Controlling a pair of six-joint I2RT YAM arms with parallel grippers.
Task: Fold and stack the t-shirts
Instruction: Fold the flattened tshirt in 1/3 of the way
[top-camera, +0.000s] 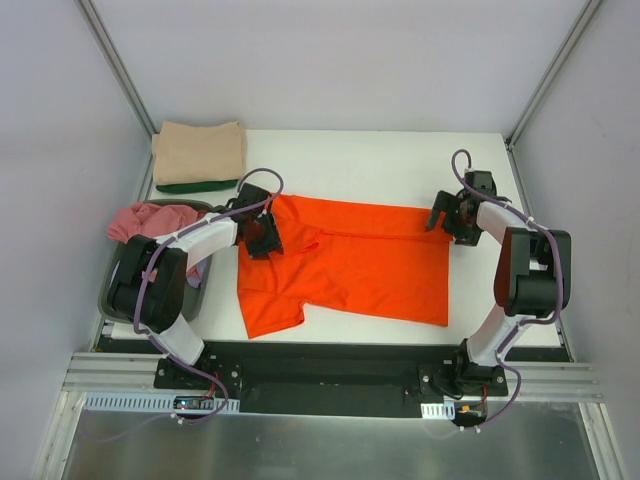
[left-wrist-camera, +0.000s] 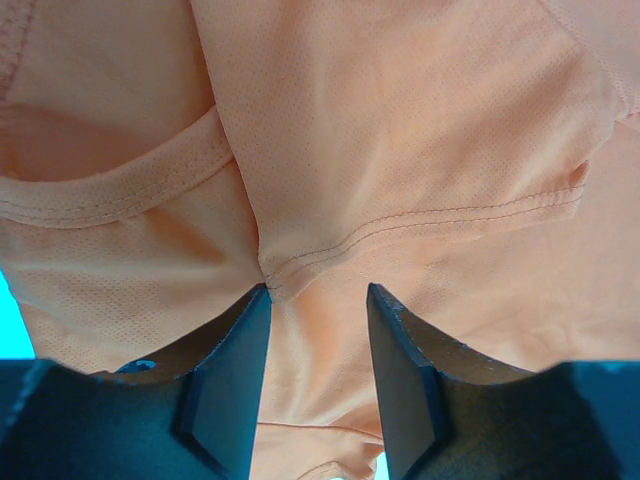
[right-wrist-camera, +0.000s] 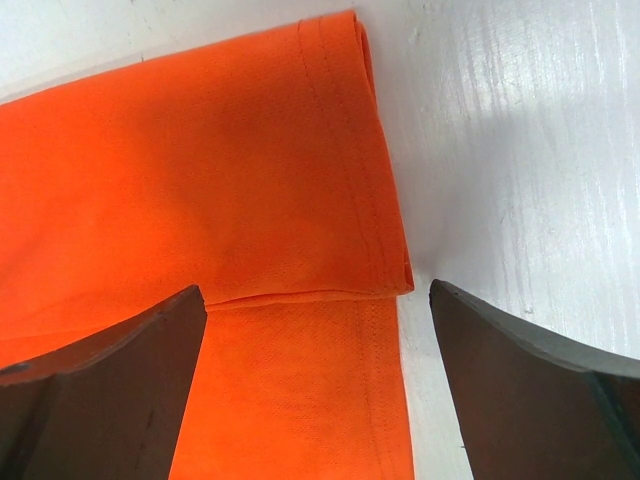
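Dark fingers (left-wrist-camera: 225, 380) of the left end effector (left-wrist-camera: 318, 290) fill the bottom of the left wrist view. They stand a narrow gap apart, released rather than clenched. The orange t-shirt (left-wrist-camera: 400, 150) shows through the gap and covers almost the whole frame. A stitched sleeve hem runs down to the tip of the left-hand finger, and the curved neck band lies off to the left. Whether the tips press on the cloth cannot be told from this close.

The right end effector (right-wrist-camera: 315, 290) is spread wide, its two fingers at opposite edges of the right wrist view. It holds nothing. Between the fingers lies the shirt's bottom hem, doubled over so that an upper layer ends in a corner above a lower one, with bare white worktop (right-wrist-camera: 520, 150) just beside it.

Only the top view shows the whole layout. The orange shirt lies spread across the middle of the worktop, with the left end effector over its collar end and the right one at the far corner of its hem end. A folded tan t-shirt (top-camera: 200, 150) sits on a dark green t-shirt (top-camera: 195, 186) at the far left corner. A pink t-shirt (top-camera: 150, 220) is heaped in a dark grey basket (top-camera: 106, 298) behind the left arm.
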